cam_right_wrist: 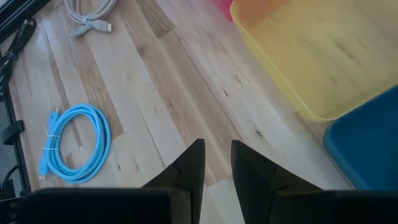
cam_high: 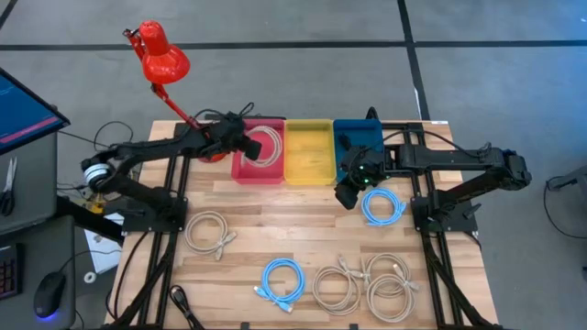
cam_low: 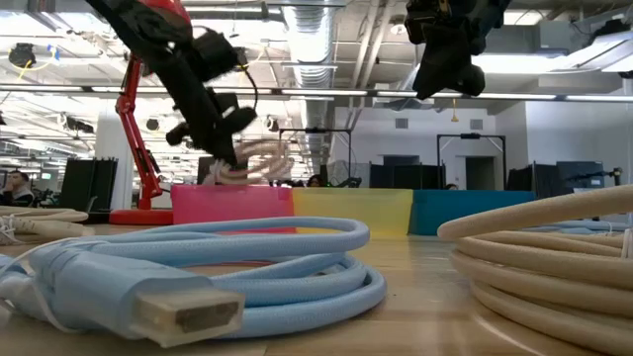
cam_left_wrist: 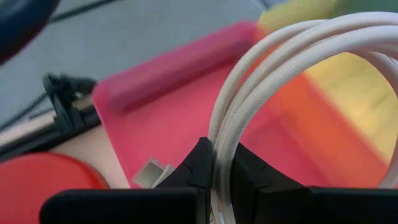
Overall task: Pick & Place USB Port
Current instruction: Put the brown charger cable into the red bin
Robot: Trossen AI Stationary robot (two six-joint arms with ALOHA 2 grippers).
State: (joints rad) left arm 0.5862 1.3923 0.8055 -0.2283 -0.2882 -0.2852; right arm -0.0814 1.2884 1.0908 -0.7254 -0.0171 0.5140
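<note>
Our left gripper [cam_left_wrist: 214,180] pinches the white cable [cam_left_wrist: 261,81] over the pink bin [cam_high: 248,170]; loops could catch the rim. The right gripper [cam_right_wrist: 216,165] waits empty, fingers slightly apart.

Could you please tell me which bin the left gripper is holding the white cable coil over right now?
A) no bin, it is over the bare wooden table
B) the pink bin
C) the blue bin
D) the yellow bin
B: the high view shows the left gripper shut on the white cable coil above the pink bin, and its wrist view shows pink floor right behind the coil.
</note>
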